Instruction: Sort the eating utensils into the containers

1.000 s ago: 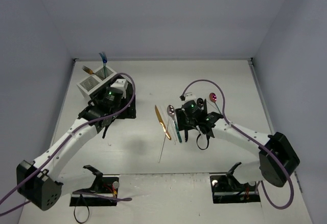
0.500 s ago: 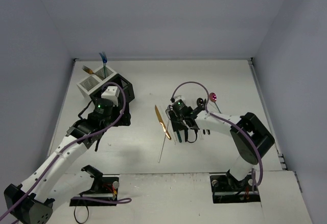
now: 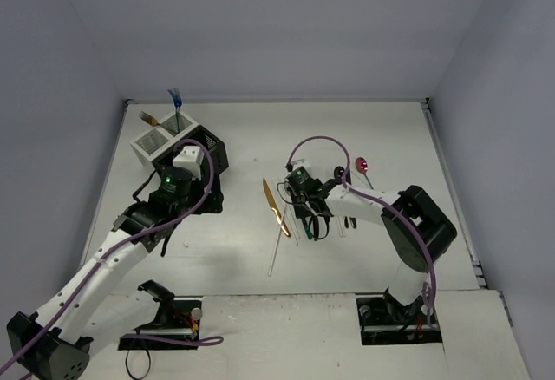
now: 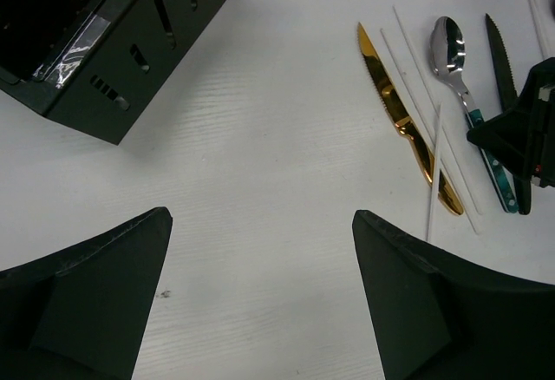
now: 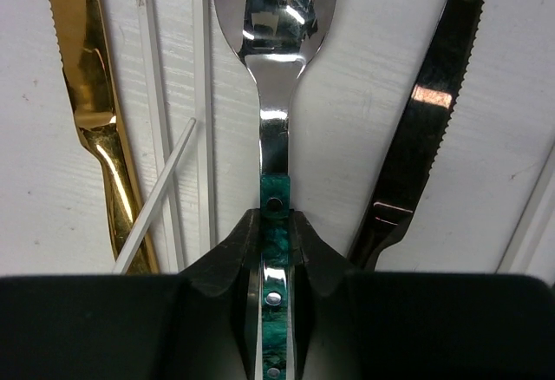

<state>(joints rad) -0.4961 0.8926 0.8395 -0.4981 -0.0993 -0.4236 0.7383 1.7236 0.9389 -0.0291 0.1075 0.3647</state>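
White table [image 3: 364, 120] inside pale grey walls, with two robot arms reaching out from its near edge.

On the left side, the left gripper [image 4: 260, 217] hangs over bare tabletop, its two black fingers spread wide with nothing between them.

Right of it, near the middle of the table, a loose group of cutlery lies flat and roughly parallel. It includes one gold serrated knife [image 5: 87, 76], several thin white sticks [image 5: 204, 94], one silver spoon with a green handle [image 5: 276, 16] and one black serrated knife [image 5: 434, 94]. The right gripper [image 5: 276, 224] is down on this group. Its fingers are pinched onto the spoon's green handle, and the bowl points away from the gripper. The gold knife lies to one side of the fingers and the black knife to the other; neither is touched.

A little farther back and to the right, one red-pink spoon [image 3: 362, 165] lies apart.

At the far left stand the joined containers. Two white mesh bins [image 3: 154, 143] show, and one black bin [image 3: 217, 156] just beyond the left arm, which hides the rest. One blue fork [image 3: 176, 102] stands upright in a white bin, and one gold handle [image 3: 149, 121] sticks out beside it.
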